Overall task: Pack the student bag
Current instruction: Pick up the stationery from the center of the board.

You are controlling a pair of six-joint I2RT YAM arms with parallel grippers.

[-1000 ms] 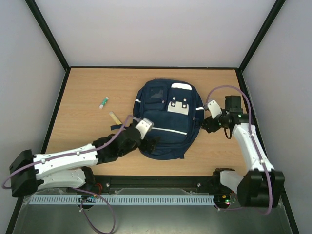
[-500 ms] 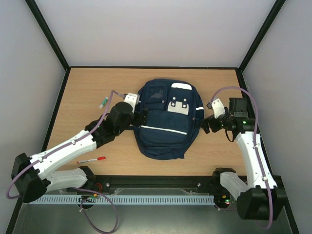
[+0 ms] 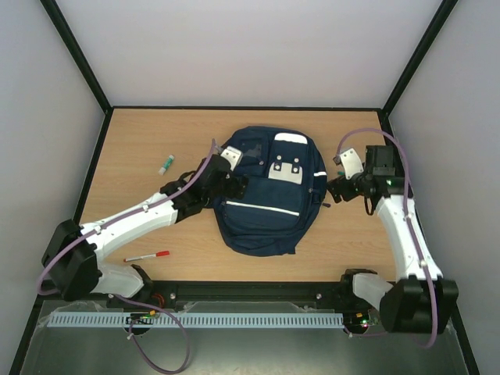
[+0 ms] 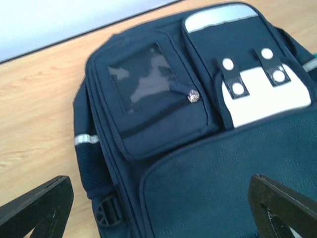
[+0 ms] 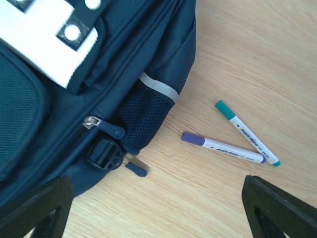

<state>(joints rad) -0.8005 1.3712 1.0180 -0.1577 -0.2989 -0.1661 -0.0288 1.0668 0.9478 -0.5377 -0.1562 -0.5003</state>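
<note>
Right wrist only: likely markers (image 5: 223, 148) beside bag (image 5: 124, 64)

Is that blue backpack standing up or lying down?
Lying down, front up: the backpack rests flat on the table, its white patches facing the overhead camera.

One student bag (image 3: 266, 203) lies on the one counter (image 3: 141, 141). Five small stick-shaped things lie around it. Right of the bag are two markers: one purple-capped marker (image 5: 223, 148) and one green-capped marker (image 5: 247, 133). Left of the bag are three more: one red-capped pen (image 3: 147, 255) on the near side, one tan stick hidden under the left arm and one short green-tipped stick (image 3: 166, 164) on the far side. The bag's lower white patch (image 4: 267, 101) carries two dark tabs (image 4: 233, 77) with four white snaps (image 4: 228, 63) in all. There are two hands: one left hand (image 3: 238, 180) and one right hand (image 3: 332, 191).
</note>
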